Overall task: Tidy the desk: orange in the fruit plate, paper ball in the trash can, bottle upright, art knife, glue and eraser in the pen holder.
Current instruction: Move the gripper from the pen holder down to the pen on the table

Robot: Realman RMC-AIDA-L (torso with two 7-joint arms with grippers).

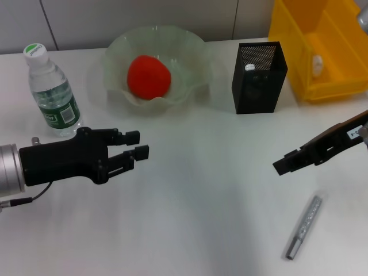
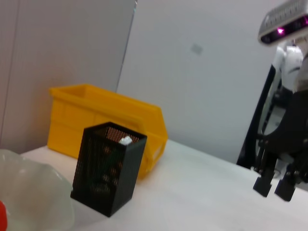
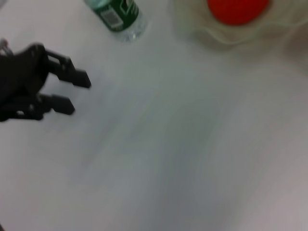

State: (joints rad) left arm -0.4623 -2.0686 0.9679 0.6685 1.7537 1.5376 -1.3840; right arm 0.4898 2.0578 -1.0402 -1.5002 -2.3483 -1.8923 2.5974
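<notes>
The orange [image 1: 148, 76] lies in the fruit plate [image 1: 190, 52] at the back. To its left the bottle [image 1: 52, 86] stands upright. A white-capped stick [image 1: 249, 67] pokes up inside the black mesh pen holder [image 1: 257, 77]. Inside the yellow trash can [image 1: 322, 46] is a small white lump [image 1: 317, 64]; whether it is the paper ball I cannot tell. The silver art knife [image 1: 305, 227] lies flat at the front right. My right gripper [image 1: 284, 164] hovers open and empty just up and left of the knife. At the left, my left gripper [image 1: 138, 145] is open and empty. The eraser is out of view.
The pen holder [image 2: 108, 173] stands close to the left of the trash can [image 2: 106, 115]. Bare white table stretches between the two grippers and in front of the fruit plate. A grey wall rises behind the table.
</notes>
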